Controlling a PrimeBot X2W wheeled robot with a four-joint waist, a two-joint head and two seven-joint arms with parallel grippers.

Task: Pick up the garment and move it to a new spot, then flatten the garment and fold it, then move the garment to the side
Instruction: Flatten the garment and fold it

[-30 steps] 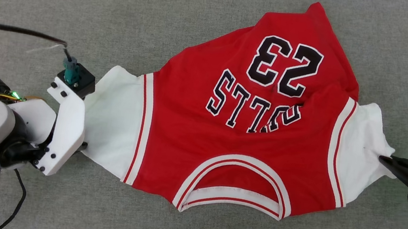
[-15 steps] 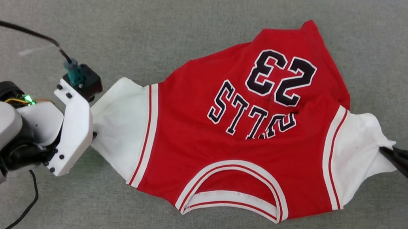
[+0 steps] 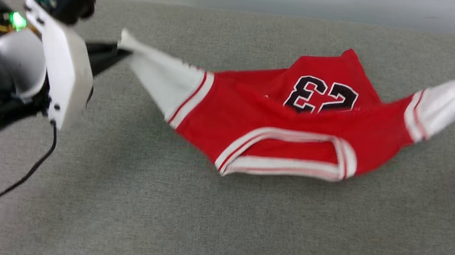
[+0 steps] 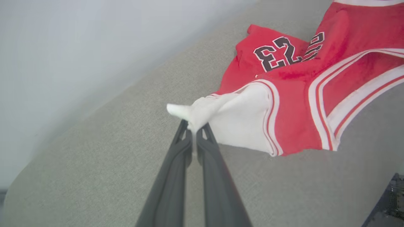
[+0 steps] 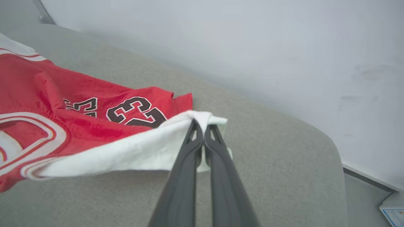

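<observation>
- The T-shirt (image 3: 290, 127) hangs slung between the two grippers across the middle of the head view. Its long axis runs left to right, and its red body sags onto the grey surface (image 3: 212, 232).
- The left gripper (image 3: 115, 52), at the upper left of the head view, has its fingers pinched tight on the tip of one white sleeve (image 4: 233, 126). The shirt stretches away to the right of it.
- The right gripper (image 5: 202, 130) is clamped the same way on the other sleeve (image 3: 453, 103), at the upper right edge of the head view.
- Each arm holds its own end, so neither is nearer. The carry likely depends on both moving together with the span kept taut.
- The cloth is soft and limp, and it bunches to a point where it is pinched.
- The collar (image 3: 290, 154) has white-and-red stripe trim and droops toward the bottom of the frame. A black, white-edged number (image 3: 325, 97) sits above it.
- The surface looks like flat grey woven fabric, with a pale wall (image 5: 252, 37) behind it.
</observation>
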